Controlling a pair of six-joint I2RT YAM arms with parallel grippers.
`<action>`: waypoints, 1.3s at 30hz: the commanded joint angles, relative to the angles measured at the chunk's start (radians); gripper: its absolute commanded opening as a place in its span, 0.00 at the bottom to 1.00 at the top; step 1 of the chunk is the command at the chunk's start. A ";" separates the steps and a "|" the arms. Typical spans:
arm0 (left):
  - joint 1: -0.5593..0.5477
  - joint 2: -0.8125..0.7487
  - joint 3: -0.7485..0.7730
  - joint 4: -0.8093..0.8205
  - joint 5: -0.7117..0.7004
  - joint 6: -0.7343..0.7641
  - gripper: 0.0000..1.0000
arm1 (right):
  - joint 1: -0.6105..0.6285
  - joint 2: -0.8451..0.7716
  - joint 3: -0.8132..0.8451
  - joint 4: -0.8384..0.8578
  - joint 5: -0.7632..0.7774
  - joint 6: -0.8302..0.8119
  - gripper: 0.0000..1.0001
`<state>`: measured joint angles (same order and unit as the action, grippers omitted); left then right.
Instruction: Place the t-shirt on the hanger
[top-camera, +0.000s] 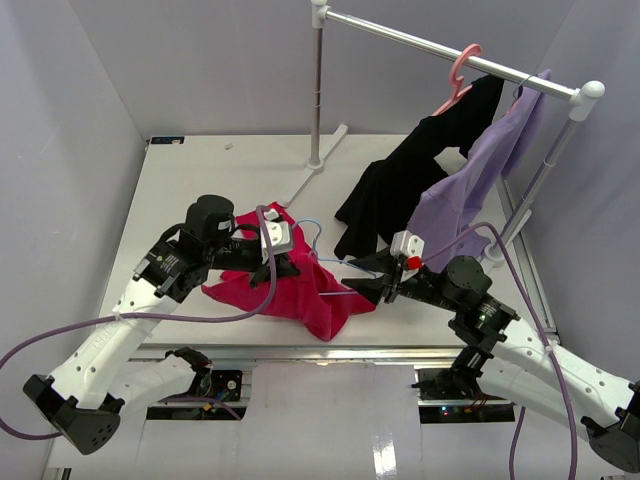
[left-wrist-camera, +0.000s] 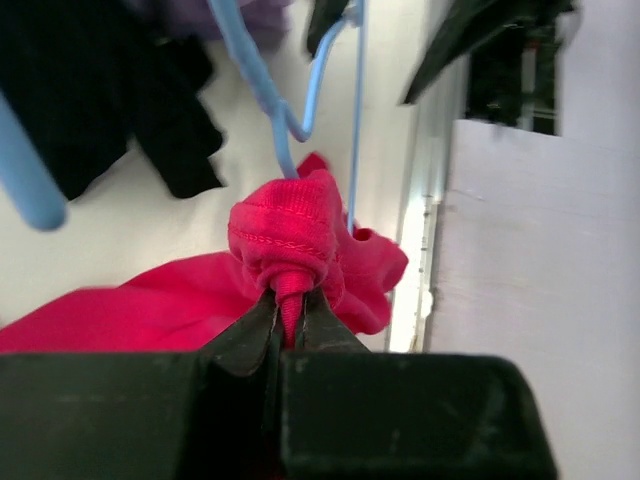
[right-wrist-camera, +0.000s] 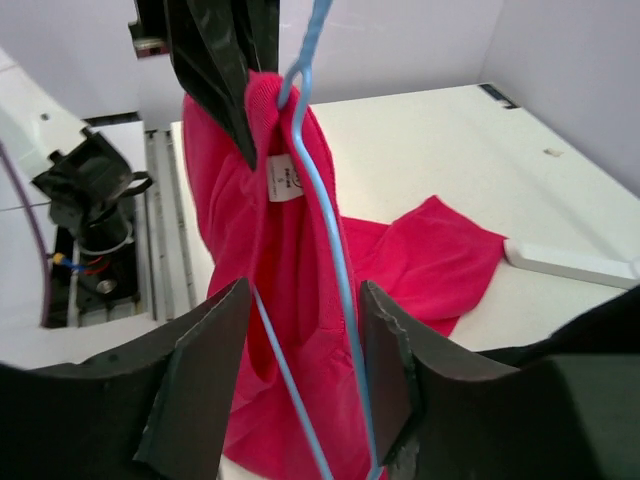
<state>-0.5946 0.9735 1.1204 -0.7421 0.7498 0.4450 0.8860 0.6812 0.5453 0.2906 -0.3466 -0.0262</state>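
Note:
The red t-shirt (top-camera: 300, 290) lies bunched on the white table (top-camera: 200, 170), with its collar lifted. My left gripper (top-camera: 292, 262) is shut on a fold of the collar (left-wrist-camera: 290, 235) and holds it above the table. The light-blue wire hanger (top-camera: 338, 294) has one end inside the raised collar. Its hook (left-wrist-camera: 255, 70) shows above the fabric in the left wrist view. My right gripper (top-camera: 362, 280) is open. Two hanger wires (right-wrist-camera: 335, 260) run between its fingers, one against the right finger (right-wrist-camera: 390, 350). The shirt (right-wrist-camera: 280, 260) hangs behind the wires, with the left gripper's fingers (right-wrist-camera: 215, 60) above.
A white clothes rack (top-camera: 450, 50) stands at the back right. It carries a pink hanger (top-camera: 458, 75) with a black garment (top-camera: 400, 190), and a lavender garment (top-camera: 470, 190). Its base (top-camera: 315, 165) rests mid-table. The table's front edge (top-camera: 400, 350) runs just below both grippers.

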 joint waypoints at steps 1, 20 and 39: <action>0.001 -0.050 -0.035 0.156 -0.295 -0.120 0.00 | 0.003 -0.014 0.050 0.039 0.133 0.096 0.64; 0.001 -0.413 -0.253 0.450 -0.333 -0.429 0.00 | 0.130 0.175 0.045 0.185 0.484 0.359 0.49; 0.001 -0.460 -0.303 0.477 -0.330 -0.463 0.00 | 0.363 0.453 0.053 0.408 0.768 0.363 0.66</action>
<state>-0.5922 0.5207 0.8250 -0.3181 0.4229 -0.0049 1.2318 1.1134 0.5564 0.6096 0.3411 0.3261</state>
